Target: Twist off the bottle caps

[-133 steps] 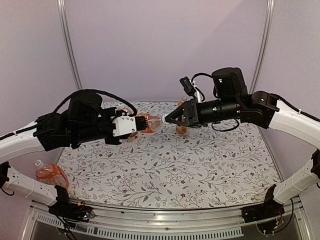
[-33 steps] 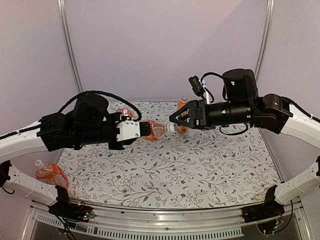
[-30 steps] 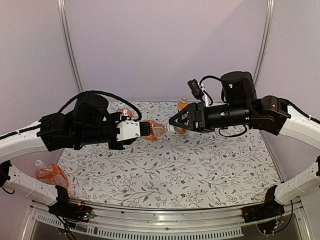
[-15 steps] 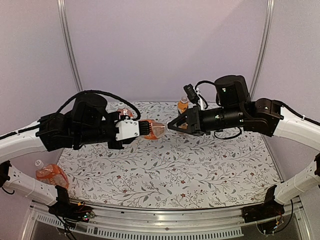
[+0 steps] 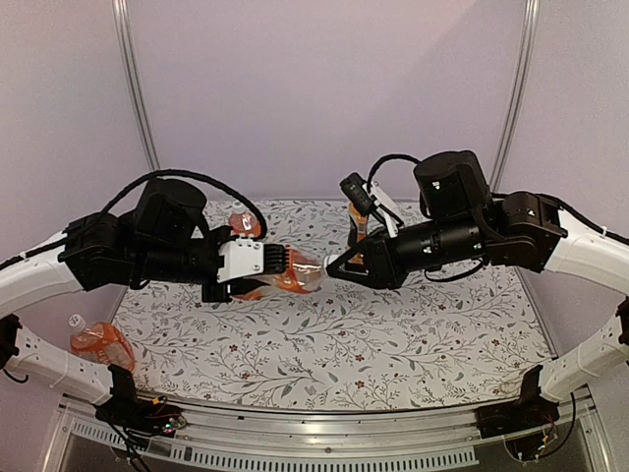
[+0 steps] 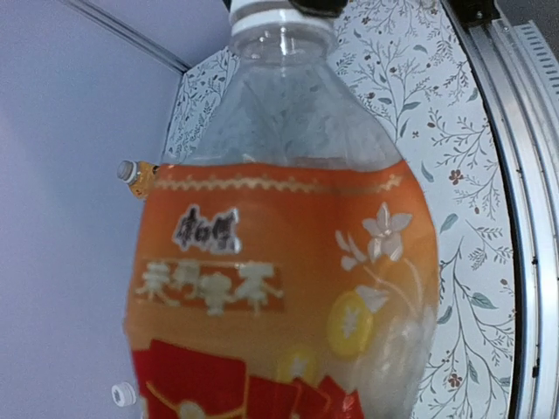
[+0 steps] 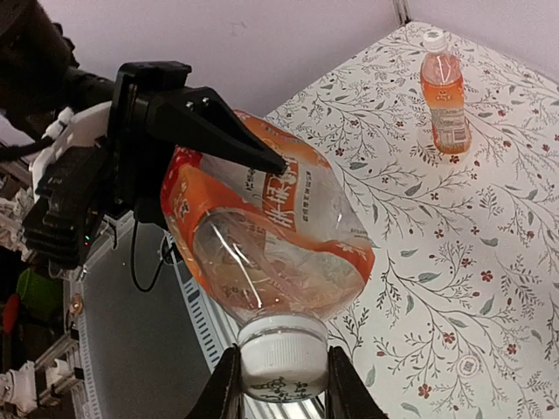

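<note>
Bottle cap [image 7: 282, 353] being pinched in mid-air between the two arms.
Right gripper [image 7: 283, 382] is squeezing its two fingers snugly on the white ribbed cap, while left gripper [image 5: 278, 264] is clamping the squat orange-labelled bottle [image 7: 262, 236] by its body, holding it tilted above the floral table [image 5: 393, 344]. A second bottle [image 7: 444, 92] is standing upright near the far edge, well apart, and a third bottle [image 5: 98, 342] is sitting at the near-left corner.
</note>
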Tool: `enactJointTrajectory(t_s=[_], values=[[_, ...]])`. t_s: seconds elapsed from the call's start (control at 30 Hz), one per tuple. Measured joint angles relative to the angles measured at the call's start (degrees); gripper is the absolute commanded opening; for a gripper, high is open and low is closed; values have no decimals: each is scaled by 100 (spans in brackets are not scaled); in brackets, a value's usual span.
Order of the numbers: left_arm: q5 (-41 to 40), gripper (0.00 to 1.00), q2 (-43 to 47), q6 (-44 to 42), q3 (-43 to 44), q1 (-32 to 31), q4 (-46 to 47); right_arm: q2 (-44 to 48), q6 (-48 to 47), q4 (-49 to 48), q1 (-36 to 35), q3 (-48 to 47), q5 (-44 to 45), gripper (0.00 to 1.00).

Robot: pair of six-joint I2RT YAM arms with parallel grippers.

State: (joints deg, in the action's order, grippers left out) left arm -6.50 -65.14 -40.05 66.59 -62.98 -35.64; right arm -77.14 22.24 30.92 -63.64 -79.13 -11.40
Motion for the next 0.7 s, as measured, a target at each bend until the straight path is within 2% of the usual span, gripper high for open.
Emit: enactJointTrajectory(t_s=[0.17,0.37,0.7], values=[[841,21,-81,409,352,-2,-669,210,-1746,245,-461,4,415,0],[1370,21,-201,695,472,-2,-927,227,-3259,658,-721,-140,723,0],[1554,21,-212,796,472,-2,-966,190,-4426,885,-885,-284,1064,0]])
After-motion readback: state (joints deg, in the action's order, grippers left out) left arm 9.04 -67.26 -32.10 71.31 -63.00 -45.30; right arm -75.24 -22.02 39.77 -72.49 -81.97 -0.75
